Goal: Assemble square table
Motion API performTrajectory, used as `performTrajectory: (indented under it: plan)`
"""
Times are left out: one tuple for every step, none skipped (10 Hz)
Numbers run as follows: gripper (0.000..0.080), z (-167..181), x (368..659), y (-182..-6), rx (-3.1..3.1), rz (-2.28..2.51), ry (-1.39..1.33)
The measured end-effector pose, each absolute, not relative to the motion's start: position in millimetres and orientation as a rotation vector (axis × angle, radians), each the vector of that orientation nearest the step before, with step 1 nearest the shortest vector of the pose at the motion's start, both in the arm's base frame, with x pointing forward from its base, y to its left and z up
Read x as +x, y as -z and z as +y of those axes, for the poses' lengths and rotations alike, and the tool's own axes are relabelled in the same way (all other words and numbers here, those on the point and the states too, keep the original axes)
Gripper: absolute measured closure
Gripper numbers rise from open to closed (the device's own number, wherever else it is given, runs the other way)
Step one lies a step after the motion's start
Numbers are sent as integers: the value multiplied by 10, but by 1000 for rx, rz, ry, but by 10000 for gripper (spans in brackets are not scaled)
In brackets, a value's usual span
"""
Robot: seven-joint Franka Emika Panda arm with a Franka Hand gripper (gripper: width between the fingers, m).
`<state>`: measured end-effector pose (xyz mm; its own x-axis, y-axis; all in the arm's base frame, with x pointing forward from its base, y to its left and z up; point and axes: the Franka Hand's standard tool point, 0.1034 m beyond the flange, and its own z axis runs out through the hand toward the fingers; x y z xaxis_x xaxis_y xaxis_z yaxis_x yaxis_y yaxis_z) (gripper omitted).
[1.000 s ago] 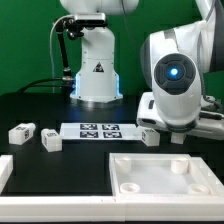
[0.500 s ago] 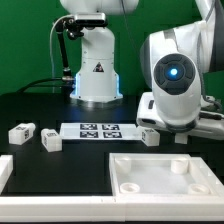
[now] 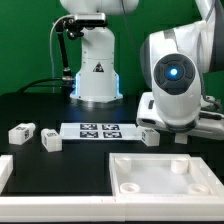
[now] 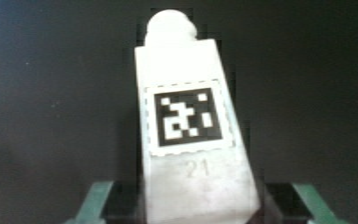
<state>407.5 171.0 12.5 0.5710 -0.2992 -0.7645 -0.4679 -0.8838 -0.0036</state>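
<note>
In the wrist view a white table leg with a black-and-white tag stands lengthwise between my fingers, its rounded tip pointing away. My gripper is shut on the leg's near end, with green fingers on either side. In the exterior view the white square tabletop lies at the front with its recessed underside up. Three loose legs lie on the black table: one at the exterior view's left, one beside it, and one near the arm. My arm's bulk hides the gripper there, but the held leg's white end shows below it.
The marker board lies flat between the loose legs. The white domed robot base stands behind it. A white piece pokes in at the exterior view's left edge.
</note>
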Motion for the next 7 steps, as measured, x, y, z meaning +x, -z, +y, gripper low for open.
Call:
performTrajectory:
  plan:
    - [508, 1691, 4099, -150, -2595, 642, -1204]
    - [508, 1615, 4256, -331, -2593, 646, -1160]
    - [508, 1525, 4393, -612, -2594, 652, -1107]
    - [508, 1418, 4457, -877, -2569, 638, -1135]
    - [508, 1313, 4553, -1073, -2564, 574, -1157]
    - [508, 1283, 4705, -1109, -2611, 582, -1055]
    - [508, 1315, 4718, -1096, -2659, 594, -939]
